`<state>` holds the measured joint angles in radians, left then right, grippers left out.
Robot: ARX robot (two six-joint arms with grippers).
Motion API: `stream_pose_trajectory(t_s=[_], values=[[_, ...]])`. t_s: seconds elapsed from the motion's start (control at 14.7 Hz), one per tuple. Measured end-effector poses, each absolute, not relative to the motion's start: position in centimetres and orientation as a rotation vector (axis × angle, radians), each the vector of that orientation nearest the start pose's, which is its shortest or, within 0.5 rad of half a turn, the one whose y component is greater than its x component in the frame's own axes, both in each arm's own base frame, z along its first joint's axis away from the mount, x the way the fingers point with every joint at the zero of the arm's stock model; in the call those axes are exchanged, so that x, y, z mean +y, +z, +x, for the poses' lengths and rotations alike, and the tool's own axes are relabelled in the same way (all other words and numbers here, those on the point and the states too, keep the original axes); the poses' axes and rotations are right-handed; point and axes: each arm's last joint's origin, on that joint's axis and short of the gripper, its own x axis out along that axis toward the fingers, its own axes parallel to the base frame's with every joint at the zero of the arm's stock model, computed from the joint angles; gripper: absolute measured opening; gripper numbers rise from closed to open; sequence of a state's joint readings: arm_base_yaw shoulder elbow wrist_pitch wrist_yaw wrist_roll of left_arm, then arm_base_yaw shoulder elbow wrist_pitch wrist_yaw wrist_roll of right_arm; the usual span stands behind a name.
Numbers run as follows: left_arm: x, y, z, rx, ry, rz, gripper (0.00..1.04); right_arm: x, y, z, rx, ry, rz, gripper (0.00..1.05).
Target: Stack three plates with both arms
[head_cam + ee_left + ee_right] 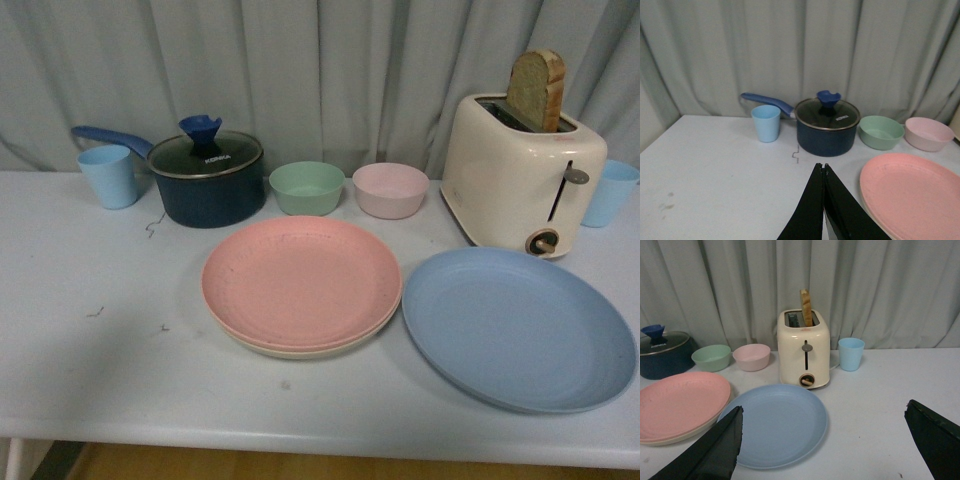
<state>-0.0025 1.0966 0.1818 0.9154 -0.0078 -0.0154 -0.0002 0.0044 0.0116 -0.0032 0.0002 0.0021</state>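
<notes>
The pink plate (300, 280) lies on top of the beige plate (300, 350), whose rim shows beneath it, mid-table. The blue plate (517, 328) rests alone to their right, its rim almost touching theirs. No arm shows in the front view. In the left wrist view my left gripper (822, 167) is shut with nothing in it, hovering over bare table beside the pink plate (912, 195). My right gripper (824, 412) is open wide above the near side of the blue plate (777, 425), one finger (720, 450) over the plate's edge, the other finger (935, 440) over bare table.
Along the back stand a light blue cup (108, 176), a dark blue lidded saucepan (207, 180), a green bowl (307, 187), a pink bowl (390, 189), a cream toaster (520, 175) holding bread, and another blue cup (608, 192). The table's front edge (320, 445) lies close below the plates.
</notes>
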Motion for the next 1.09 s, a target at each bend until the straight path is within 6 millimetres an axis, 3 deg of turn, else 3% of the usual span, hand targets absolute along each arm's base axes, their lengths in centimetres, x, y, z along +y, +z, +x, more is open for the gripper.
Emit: stream_pose_trajectory(t_s=[0.27, 0.41, 1.09], values=[[0.0, 17.0, 16.6, -0.028, -0.002, -0.016, 0.02, 0.0, 16.7, 9.7, -0.004, 0.000, 0.002, 0.98], [0.0, 15.7, 15.4, 0.044, -0.001, -0.016, 0.02, 0.0, 16.7, 9.7, -0.004, 0.000, 0.002, 0.98], [0.0, 17.0, 12.2, -0.010, -0.001, -0.016, 0.02, 0.0, 16.7, 9.7, -0.004, 0.000, 0.002, 0.98]])
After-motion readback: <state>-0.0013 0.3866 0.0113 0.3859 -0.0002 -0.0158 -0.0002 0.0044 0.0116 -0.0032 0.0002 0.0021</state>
